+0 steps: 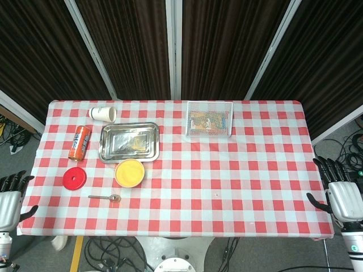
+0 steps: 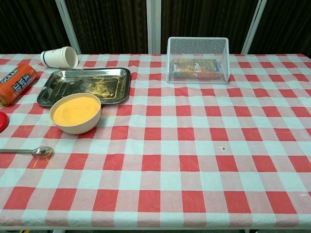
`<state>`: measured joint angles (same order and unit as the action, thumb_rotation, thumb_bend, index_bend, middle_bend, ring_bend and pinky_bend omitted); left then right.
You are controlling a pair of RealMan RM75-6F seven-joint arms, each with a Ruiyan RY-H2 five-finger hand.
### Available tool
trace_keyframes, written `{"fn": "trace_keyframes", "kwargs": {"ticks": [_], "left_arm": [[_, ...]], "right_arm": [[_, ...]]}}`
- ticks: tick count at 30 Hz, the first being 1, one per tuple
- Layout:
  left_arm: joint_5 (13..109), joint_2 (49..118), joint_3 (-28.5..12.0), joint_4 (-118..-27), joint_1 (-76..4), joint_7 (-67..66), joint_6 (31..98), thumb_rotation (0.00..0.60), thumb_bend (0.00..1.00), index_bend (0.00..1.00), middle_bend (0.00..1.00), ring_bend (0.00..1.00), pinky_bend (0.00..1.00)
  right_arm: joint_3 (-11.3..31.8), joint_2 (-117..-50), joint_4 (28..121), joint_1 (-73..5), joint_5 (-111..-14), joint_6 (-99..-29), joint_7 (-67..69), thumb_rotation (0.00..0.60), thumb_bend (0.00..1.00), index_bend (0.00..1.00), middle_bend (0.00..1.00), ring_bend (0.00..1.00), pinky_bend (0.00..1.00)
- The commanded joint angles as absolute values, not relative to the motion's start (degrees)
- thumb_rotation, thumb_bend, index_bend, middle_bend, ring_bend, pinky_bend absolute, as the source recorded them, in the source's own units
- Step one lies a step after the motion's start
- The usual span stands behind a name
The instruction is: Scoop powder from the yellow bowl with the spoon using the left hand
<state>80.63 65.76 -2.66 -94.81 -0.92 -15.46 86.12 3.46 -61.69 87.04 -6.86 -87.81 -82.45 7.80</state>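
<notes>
Nothing grasped yet: left robot hand [image 1: 10, 199] spread, idle off the counter [image 1: 238, 187] edge. Next, probably: reach spoon [image 1: 105, 197], pinch handle, dip into yellow bowl [image 1: 129, 173].

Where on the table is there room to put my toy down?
The whole right side, in front of the wire basket, is bare cloth. It's crowded on the left, around the tray, yellow bowl, spoon, red lid, can and cup.

a lab: dark curtains [image 1: 130, 45], floor cables [image 1: 113, 249], checkered test table [image 1: 227, 192].
</notes>
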Motion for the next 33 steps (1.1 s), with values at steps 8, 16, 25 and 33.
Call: {"fn": "trace_keyframes", "kwargs": {"ticks": [8, 16, 25, 33], "left_arm": [[80.65, 66.02, -3.11, -94.73, -1.16, -15.63, 86.75, 0.6, 0.18, 0.29, 0.24, 0.17, 0.16], [80.55, 65.43, -3.25, -95.21, -1.24, -15.81, 86.99, 0.6, 0.17, 0.29, 0.24, 0.17, 0.16], [81.39, 65.27, -3.38, -92.61, -5.47, -13.32, 80.37, 0.6, 0.16, 0.38, 0.39, 0.3, 0.36], [78.44, 67.51, -4.26, -90.26, -12.2, -9.77, 68.43, 0.6, 0.2, 0.46, 0.67, 0.64, 0.77]], "right_arm": [[3.83, -61.65, 87.03, -7.85, -87.47, -81.33, 7.77, 0.6, 0.19, 0.0, 0.05, 0.0, 0.0], [3.72, -61.25, 86.72, -7.19, -88.1, -83.06, 8.48, 0.6, 0.19, 0.0, 0.05, 0.0, 0.0], [3.78, -60.5, 87.18, -7.23, -89.42, -84.32, 8.55, 0.6, 0.19, 0.0, 0.05, 0.0, 0.0], [3.78, -60.4, 87.23, -7.63, -89.16, -83.63, 8.5, 0.6, 0.19, 0.0, 0.05, 0.0, 0.0]]}}
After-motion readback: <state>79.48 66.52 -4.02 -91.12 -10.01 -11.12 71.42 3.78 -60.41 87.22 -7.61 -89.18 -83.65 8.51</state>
